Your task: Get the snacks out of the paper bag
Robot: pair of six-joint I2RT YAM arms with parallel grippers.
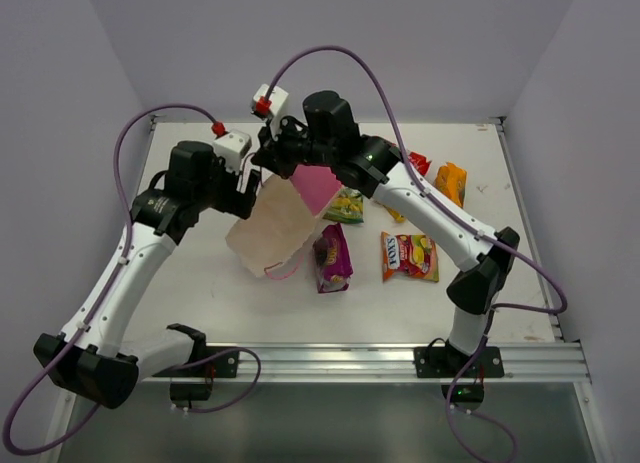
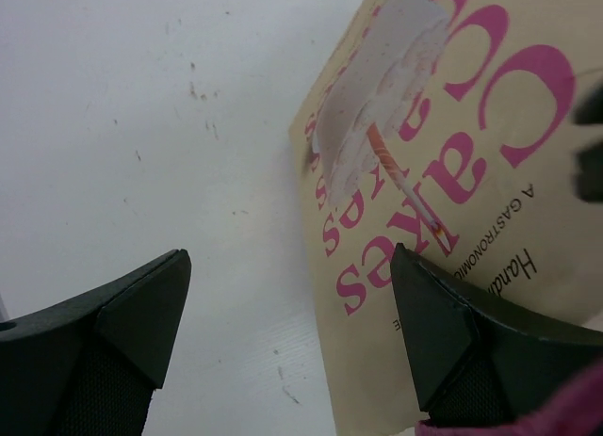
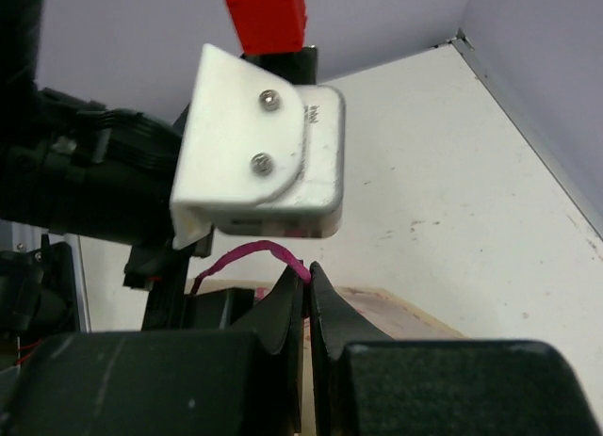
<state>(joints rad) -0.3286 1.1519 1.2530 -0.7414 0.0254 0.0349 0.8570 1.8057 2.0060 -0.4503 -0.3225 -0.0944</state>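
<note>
The paper bag (image 1: pixel 272 228) stands tilted at mid-table, its tan face toward the camera and a pink panel (image 1: pixel 317 188) at its upper right. My right gripper (image 1: pixel 278 166) is over the bag's far end. In the right wrist view this gripper (image 3: pixel 307 278) is shut on the bag's purple-pink cord handle (image 3: pixel 247 254). My left gripper (image 2: pixel 290 299) is open beside the bag's printed tan side (image 2: pixel 443 172), and nothing is between its fingers. Snacks lie on the table to the right: a magenta-purple packet (image 1: pixel 332 258), a red-yellow one (image 1: pixel 409 256), a green one (image 1: pixel 345 205), an orange one (image 1: pixel 450 183) and a red one (image 1: pixel 418 163).
A second cord loop (image 1: pixel 283 273) lies on the table at the bag's near edge. The left wrist's white camera mount (image 3: pixel 264 163) is close above my right fingers. Walls close in the table on the left, back and right.
</note>
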